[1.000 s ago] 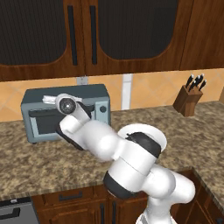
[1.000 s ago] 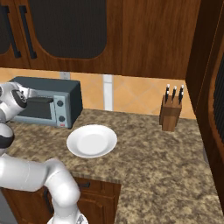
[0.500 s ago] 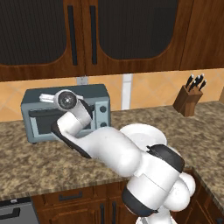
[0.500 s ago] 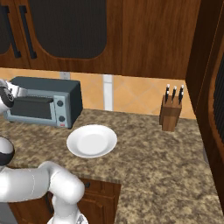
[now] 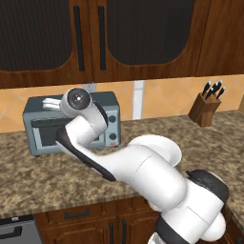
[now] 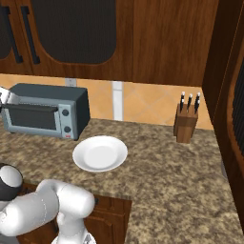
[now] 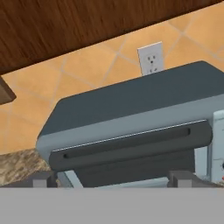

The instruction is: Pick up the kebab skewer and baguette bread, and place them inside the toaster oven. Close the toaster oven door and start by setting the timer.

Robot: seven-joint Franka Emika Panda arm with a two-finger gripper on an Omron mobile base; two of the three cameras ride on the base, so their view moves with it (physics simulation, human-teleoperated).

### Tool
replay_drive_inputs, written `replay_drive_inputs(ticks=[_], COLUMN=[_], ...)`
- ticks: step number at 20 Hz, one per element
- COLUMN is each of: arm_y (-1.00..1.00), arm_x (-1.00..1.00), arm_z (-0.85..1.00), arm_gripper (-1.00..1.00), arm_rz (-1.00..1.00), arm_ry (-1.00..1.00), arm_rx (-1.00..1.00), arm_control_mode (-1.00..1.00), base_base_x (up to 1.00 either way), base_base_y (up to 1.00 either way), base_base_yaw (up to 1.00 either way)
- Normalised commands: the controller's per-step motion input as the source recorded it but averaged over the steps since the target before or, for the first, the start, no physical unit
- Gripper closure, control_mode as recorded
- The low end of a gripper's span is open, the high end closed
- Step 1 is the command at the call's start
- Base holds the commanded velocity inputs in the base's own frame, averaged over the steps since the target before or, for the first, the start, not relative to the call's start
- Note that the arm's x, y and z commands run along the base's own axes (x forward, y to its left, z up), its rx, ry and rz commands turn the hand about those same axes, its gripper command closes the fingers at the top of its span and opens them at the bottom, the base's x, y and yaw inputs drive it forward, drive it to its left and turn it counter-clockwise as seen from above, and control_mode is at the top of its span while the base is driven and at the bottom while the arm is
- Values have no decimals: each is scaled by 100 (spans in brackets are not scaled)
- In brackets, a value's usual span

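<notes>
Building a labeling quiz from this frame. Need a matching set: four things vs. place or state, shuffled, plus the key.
Things:
1. toaster oven door
2. white plate
3. knife block
4. end effector

Place or state:
A. counter, right, by the wall
B. shut
C. open, just in front of the door handle
D. counter, in front of the oven's right end

Pairs: 1-B, 2-D, 3-A, 4-C
</notes>
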Motion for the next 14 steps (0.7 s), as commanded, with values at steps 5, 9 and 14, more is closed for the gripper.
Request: replay_drive_inputs(ticks=[5,9,14], arm_y=[-57,-82,-91], arm_x=[-57,-42,-1], arm_z=[-40,-40,-1], arm_gripper=[-100,-100,-100], arm_rz=[0,1,5], arm_ry=[0,0,0], arm_rx=[0,0,0], arm_control_mode=[-100,-100,-100], base_base_x=[0,0,0], base_base_y=[0,0,0], base_base_yaw=[0,0,0])
